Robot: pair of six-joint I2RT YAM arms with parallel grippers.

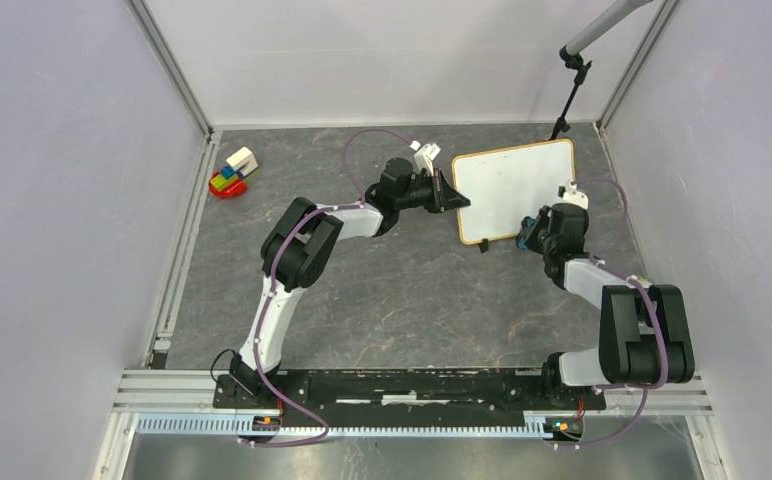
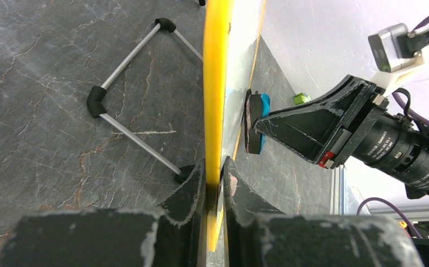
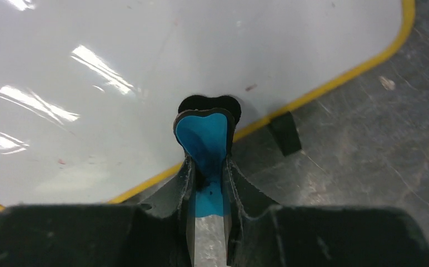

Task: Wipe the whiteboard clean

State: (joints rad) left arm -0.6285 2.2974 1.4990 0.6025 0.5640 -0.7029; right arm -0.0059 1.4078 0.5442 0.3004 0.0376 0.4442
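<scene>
Marbled table (image 1: 412, 300): left gripper (image 2: 215, 167) clamps whiteboard (image 1: 517, 185); right gripper (image 3: 206, 161) pinches blue eraser (image 3: 204, 136).

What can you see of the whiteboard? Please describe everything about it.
The whiteboard is a glossy white rectangle with a thin yellow frame and rounded corners. It stands propped up on the dark table, with a metal wire stand with black caps behind it. Its surface looks almost clean; only a few faint reddish specks show. The left gripper has its jaws shut on one side edge. The blue eraser, held in the right gripper, rests against its face near the lower edge.
</scene>
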